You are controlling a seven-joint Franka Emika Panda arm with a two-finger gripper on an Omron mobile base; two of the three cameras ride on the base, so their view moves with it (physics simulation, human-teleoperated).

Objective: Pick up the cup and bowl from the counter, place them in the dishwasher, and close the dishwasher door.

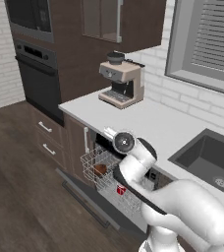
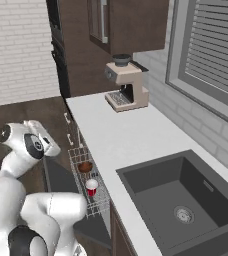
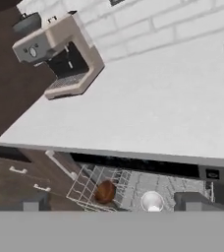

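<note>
Now, at the far left of the left base view stands the black wall oven (image 1: 39,78), set into dark brown cabinets. Next along, the beige coffee machine (image 1: 121,79) sits on the light tabletop (image 1: 158,123) near its left end, under the upper cupboards. Below the tabletop's front edge the dishwasher (image 1: 109,147) is open: its pale wire rack (image 1: 92,165) is pulled out, and the dishwasher door (image 1: 84,197) lies dropped down low in front of it. Inside the rack the bowl (image 1: 100,170) rests toward the left, and the cup (image 1: 121,189) stands just to its right, apart from it; in the right base view the cup shows its white inside facing up. Above the rack, the white arm bends over the dishwasher. The pincer (image 3: 112,203) hangs over the rack with its two dark tips spread wide in the hand view, grasping nothing; bowl and cup lie between and below them. Farther right, the dark sink (image 1: 210,160) is set into the tabletop beneath the window (image 1: 207,44).
</note>
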